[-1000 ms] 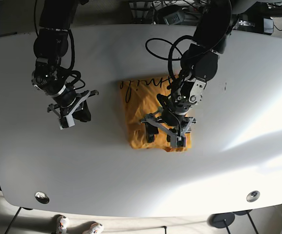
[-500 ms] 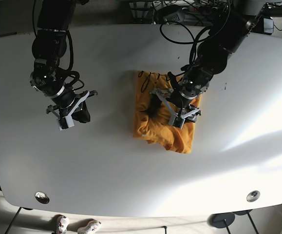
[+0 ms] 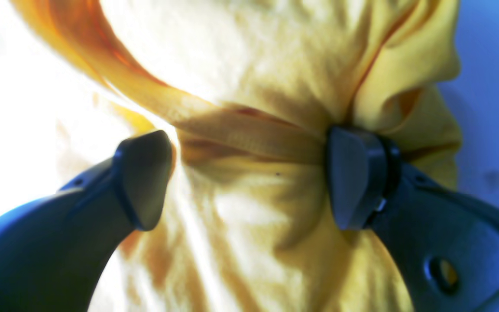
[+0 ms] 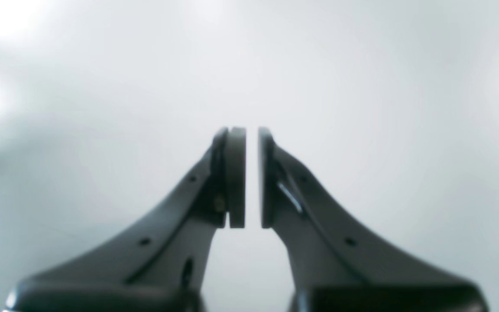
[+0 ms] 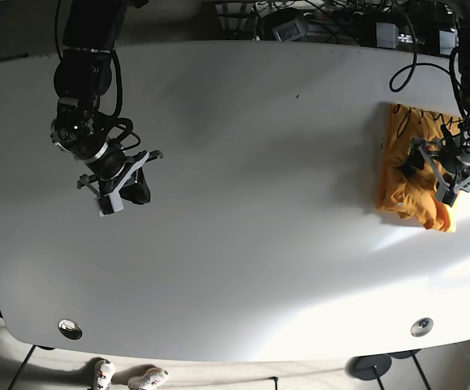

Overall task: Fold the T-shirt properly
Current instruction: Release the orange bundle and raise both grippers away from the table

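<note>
The orange T-shirt [image 5: 393,183] lies bunched near the table's right edge in the base view. My left gripper [image 5: 433,172] is down on it. In the left wrist view the T-shirt [image 3: 254,65] fills the frame, and the left gripper [image 3: 249,177] has its fingers spread wide, pressed into the cloth with a ridge of fabric stretched between the tips. My right gripper [image 5: 125,191] hovers over bare table at the left. The right wrist view shows this right gripper [image 4: 251,173] with pads nearly touching and nothing between them.
The white table [image 5: 259,203] spans the base view, with two round fittings [image 5: 70,329] near the front edge. Cables and equipment [image 5: 299,24] sit behind the far edge. The T-shirt lies close to the right rim.
The left arm has swept from the table's middle to the far right, and the T-shirt slid along with it and became more bunched. The right arm has stayed in place.
</note>
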Robot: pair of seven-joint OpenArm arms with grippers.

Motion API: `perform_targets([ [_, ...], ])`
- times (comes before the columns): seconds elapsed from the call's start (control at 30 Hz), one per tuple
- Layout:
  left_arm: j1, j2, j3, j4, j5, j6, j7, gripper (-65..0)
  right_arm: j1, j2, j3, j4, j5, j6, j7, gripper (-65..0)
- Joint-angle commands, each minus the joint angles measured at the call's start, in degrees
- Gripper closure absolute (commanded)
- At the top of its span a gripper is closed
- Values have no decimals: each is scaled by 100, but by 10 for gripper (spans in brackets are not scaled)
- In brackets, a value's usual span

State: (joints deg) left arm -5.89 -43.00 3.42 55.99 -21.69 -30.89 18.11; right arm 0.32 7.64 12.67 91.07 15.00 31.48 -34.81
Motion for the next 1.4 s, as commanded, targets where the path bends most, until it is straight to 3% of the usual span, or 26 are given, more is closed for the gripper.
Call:
perform_targets([
  [0.03, -4, -284, -215, -434, 679, -291, -48, -518, 87, 58, 13, 243, 86, 3, 127, -41],
  [0.23, -13, -733, -276, -1207, 925, -563, -831, -518, -45, 58, -5, 392, 78, 3, 127, -41],
  [0.57, -13, -1506, -294, -1313, 890, -862, -901, -518, -282, 49, 4, 568, 42, -23, 136, -41],
  [0.7, -13, -1691, -294, -1313, 890, -862, -1534, -518, -405, 49, 4, 805, 34, -41, 144, -41],
  [0.8, -22, -1752, -303, -1260, 873, -862, -1657, -518, -511, 49, 4, 999, 34, -50, 144, -41],
  [1.0, 22, -1673, -382, 50, -209, -686, -1490, -518, -608, 93, 13, 1008, -125, -58, 364, -41],
  [1.07, 31, -1330, -540, 393, -420, -229, -1490, -518, -704, 67, 13, 990, -608, -58, 681, -41],
  [1.17, 673, -662, -1050, 1404, -121, 747, -1525, -518, -1056, 49, 13, 990, -1206, -58, 1463, -41],
  [1.23, 936, 120, -1217, 2195, 442, 1221, -1525, -519, -1346, 49, 21, 990, -1311, -58, 1999, -41],
  [1.4, 1684, 1852, -1551, 3619, 1831, 1309, -1516, -519, -2155, 40, 408, 1245, -1250, -50, 2624, -41],
])
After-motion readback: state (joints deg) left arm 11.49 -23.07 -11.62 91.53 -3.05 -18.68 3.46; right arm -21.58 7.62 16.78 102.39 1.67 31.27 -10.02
